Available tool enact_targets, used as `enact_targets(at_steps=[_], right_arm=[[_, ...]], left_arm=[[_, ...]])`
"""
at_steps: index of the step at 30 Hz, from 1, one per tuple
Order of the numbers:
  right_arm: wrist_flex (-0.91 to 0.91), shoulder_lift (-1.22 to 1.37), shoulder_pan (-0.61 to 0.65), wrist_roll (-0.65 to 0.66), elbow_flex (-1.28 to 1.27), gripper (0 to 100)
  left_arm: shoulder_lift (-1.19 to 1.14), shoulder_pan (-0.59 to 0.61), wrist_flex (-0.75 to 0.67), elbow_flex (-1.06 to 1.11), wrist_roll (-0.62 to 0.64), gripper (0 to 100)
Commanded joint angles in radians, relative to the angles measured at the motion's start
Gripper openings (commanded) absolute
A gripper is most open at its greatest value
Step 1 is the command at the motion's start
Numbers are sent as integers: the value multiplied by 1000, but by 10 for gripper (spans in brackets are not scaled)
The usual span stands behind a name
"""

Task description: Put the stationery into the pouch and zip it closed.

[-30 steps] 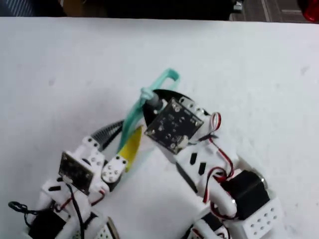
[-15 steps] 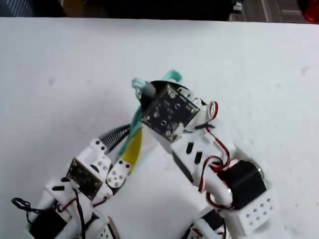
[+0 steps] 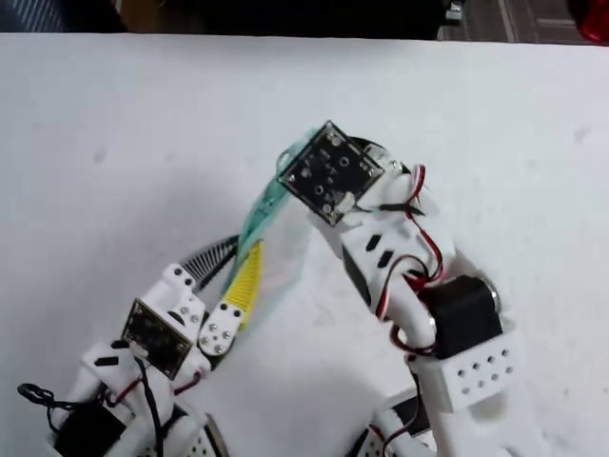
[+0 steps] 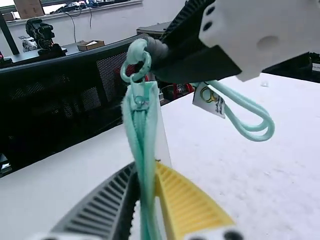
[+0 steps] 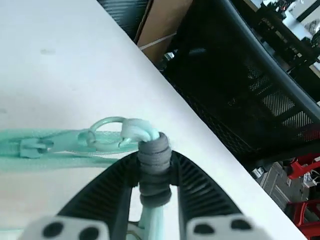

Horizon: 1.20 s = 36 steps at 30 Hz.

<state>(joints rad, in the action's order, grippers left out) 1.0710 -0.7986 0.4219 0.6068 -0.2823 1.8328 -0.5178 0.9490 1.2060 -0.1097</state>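
Observation:
The mint-green pouch (image 3: 255,217) hangs edge-up between the two arms, its zipper edge (image 4: 141,145) running up to the slider (image 4: 139,100). My left gripper (image 4: 145,205) is shut on the pouch's near end, grey finger (image 3: 211,257) on one side and yellow finger (image 3: 245,276) on the other. My right gripper (image 5: 154,172) is shut on the grey zipper pull tab (image 5: 153,160), which is joined by a mint ring (image 5: 107,131) to the slider (image 5: 30,147). The pouch's loop handle (image 4: 247,116) and a small tag (image 4: 210,98) hang beyond the pull.
The white table (image 3: 114,124) spreads around both arms, with its far edge (image 3: 285,36) at the back. A black mesh barrier (image 5: 250,90) stands behind that edge. The right arm's body and red wires (image 3: 419,286) lie to the right of the pouch.
The right gripper has moved toward the table's far side with the zipper pull, and now covers the loop handle in the high view. The left gripper still holds the near end.

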Motion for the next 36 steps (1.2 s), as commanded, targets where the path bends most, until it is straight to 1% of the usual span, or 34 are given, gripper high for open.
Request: enact_targets(at_steps=[1, 12, 20, 26, 34, 36], right_arm=[[-65, 35, -64, 14, 12, 16], [-216, 205, -140, 15, 15, 16], [-257, 259, -196, 15, 43, 16], [-252, 363, -196, 14, 149, 16], [-246, 627, -288, 14, 393, 16], [-220, 680, -305, 14, 454, 16]], left_arm=[[-4, 12, 28, -6, -11, 22], [-4, 12, 29, -5, -14, 22], [-4, 12, 29, -3, -14, 22], [-4, 12, 29, -3, -14, 22], [-4, 12, 31, -3, -14, 22], [-4, 12, 31, -3, -15, 22]])
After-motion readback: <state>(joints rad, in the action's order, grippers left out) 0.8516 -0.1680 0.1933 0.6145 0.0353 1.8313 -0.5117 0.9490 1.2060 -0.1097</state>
